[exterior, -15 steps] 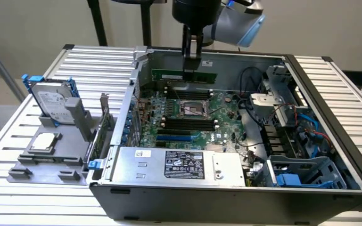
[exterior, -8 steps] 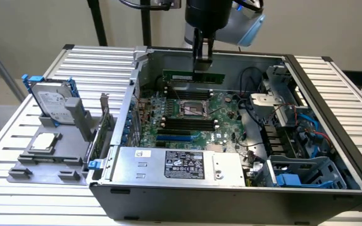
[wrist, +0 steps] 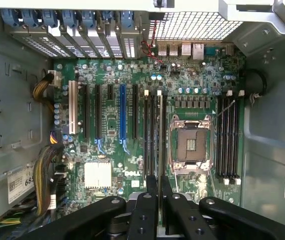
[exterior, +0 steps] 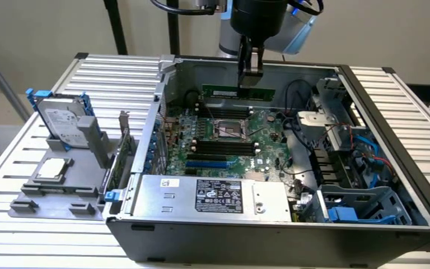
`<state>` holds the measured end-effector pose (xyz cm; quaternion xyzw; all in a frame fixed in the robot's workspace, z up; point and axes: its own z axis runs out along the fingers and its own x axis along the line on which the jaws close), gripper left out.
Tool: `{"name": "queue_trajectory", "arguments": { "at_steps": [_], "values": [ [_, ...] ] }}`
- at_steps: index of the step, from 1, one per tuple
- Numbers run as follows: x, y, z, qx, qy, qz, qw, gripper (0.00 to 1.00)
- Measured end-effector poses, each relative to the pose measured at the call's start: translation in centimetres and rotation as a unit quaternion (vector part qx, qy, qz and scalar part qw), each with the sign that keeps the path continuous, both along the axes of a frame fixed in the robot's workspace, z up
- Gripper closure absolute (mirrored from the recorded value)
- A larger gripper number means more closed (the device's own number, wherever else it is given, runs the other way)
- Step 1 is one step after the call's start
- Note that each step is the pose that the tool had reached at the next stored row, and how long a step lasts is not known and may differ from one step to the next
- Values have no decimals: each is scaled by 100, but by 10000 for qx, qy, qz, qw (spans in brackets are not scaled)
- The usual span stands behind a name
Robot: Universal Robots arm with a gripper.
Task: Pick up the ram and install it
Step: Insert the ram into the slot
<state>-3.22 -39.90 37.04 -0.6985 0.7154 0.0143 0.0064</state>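
Observation:
The ram (exterior: 239, 91) is a long thin green stick, held level above the far part of the motherboard (exterior: 234, 134) inside the open computer case. My gripper (exterior: 249, 78) comes down from above and is shut on the ram's upper edge. In the wrist view the ram (wrist: 159, 135) appears edge-on as a thin strip between my fingertips, with the gripper (wrist: 159, 187) clamped on it. It lines up over the black memory slots (wrist: 152, 135) beside the empty processor socket (wrist: 190, 145). Whether the stick touches a slot I cannot tell.
More memory slots (wrist: 228, 137) lie on the socket's other side. A power supply (exterior: 211, 196) fills the case's near side and a blue drive cage (exterior: 364, 204) its near right. Outside, a grey tray (exterior: 47, 193) holds a hard drive (exterior: 62, 120) and a processor (exterior: 53, 168).

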Motion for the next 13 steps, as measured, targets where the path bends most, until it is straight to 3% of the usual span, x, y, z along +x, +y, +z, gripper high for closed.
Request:
{"name": "queue_trajectory", "arguments": {
  "at_steps": [13],
  "values": [
    [-9,0,-31,0,0,0,10000,86]
  ]
}}
